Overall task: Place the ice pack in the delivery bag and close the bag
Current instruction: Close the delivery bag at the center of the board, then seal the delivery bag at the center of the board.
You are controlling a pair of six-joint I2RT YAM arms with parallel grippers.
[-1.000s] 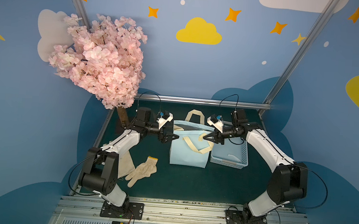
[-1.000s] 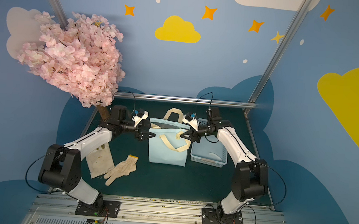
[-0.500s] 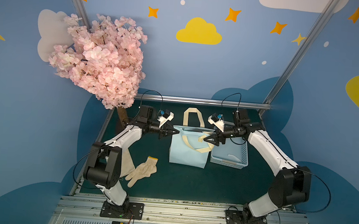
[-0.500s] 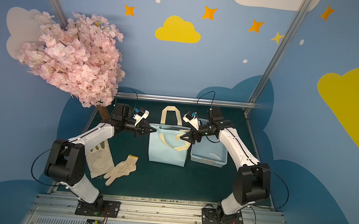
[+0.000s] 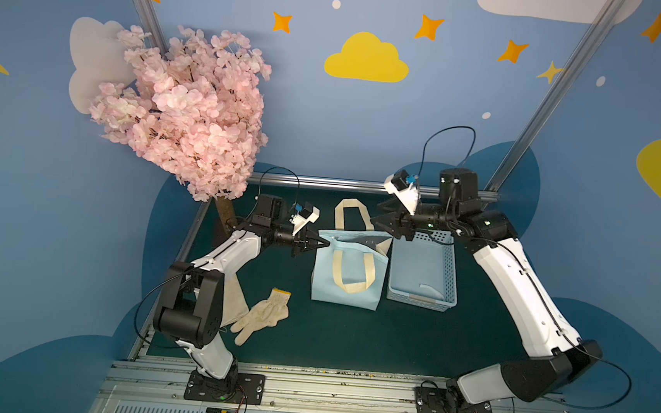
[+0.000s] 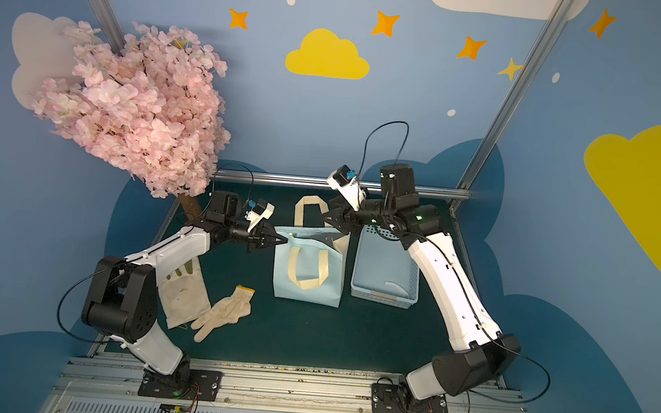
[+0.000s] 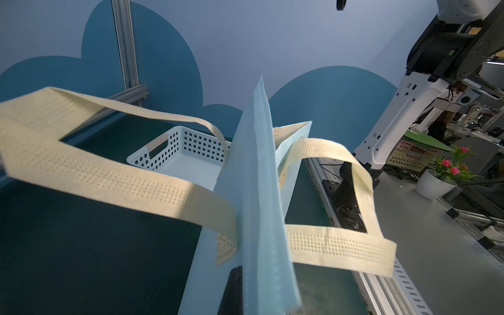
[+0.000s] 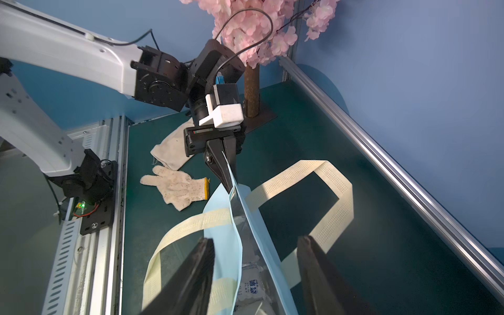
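Lying inside the delivery bag [image 5: 350, 273], the ice pack [image 8: 252, 289] is seen only in the right wrist view, as a white packet with blue print low between the foil-lined walls. The bag is stood upright on the green table [image 5: 350, 338], with its mouth narrowed to a slit. One cream handle is draped down the front panel and the other is looped behind the bag.

The bag's rim, at the corner on the left arm's side, is clamped in the left pincer [image 5: 320, 242], whose fingers [image 8: 216, 162] are pressed together on the blue fabric. The right pincer [image 5: 378, 218] is held over the opposite corner of the bag, its jaws spread apart well above the rim and nothing gripped.

Just beside the bag, on the right arm's side, a light blue perforated basket [image 5: 423, 263] is set. Nearer the robot's bases than the bag, on the left arm's side, a knitted glove [image 5: 261, 319] and a soiled cloth mitt [image 6: 183, 292] are laid. Behind the bag on that same side, a pink blossom tree [image 5: 191, 116] is stood.
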